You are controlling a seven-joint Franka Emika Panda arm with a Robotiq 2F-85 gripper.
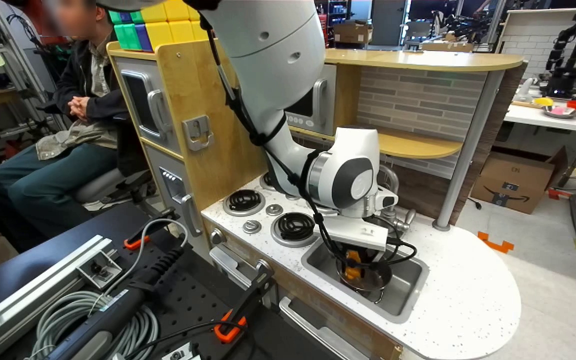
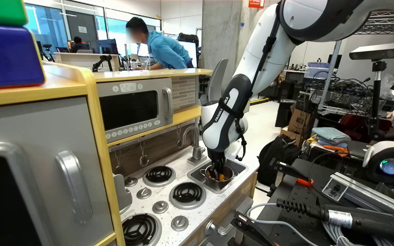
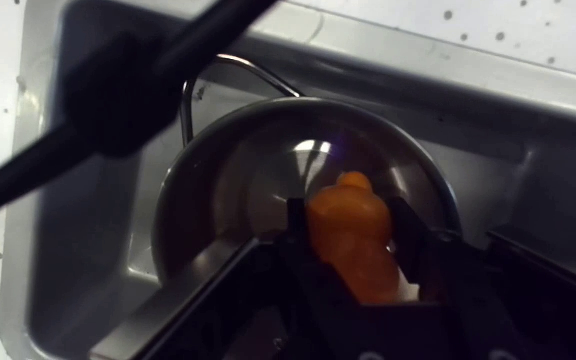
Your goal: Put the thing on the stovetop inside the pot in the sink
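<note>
Wrist view: the end effector [image 3: 348, 214] grips an orange thing [image 3: 352, 240] from both sides, probably so its release can be aimed. Directly beneath the end effector sits the pot [image 3: 248, 185], inside the sink [image 3: 85, 240]; held low, the orange thing should drop in gently.

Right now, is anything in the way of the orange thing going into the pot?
No, nothing visible. In the wrist view, the hand holds the orange thing within the rim of the open pot. I can't tell whether it touches the pot's bottom.
</note>
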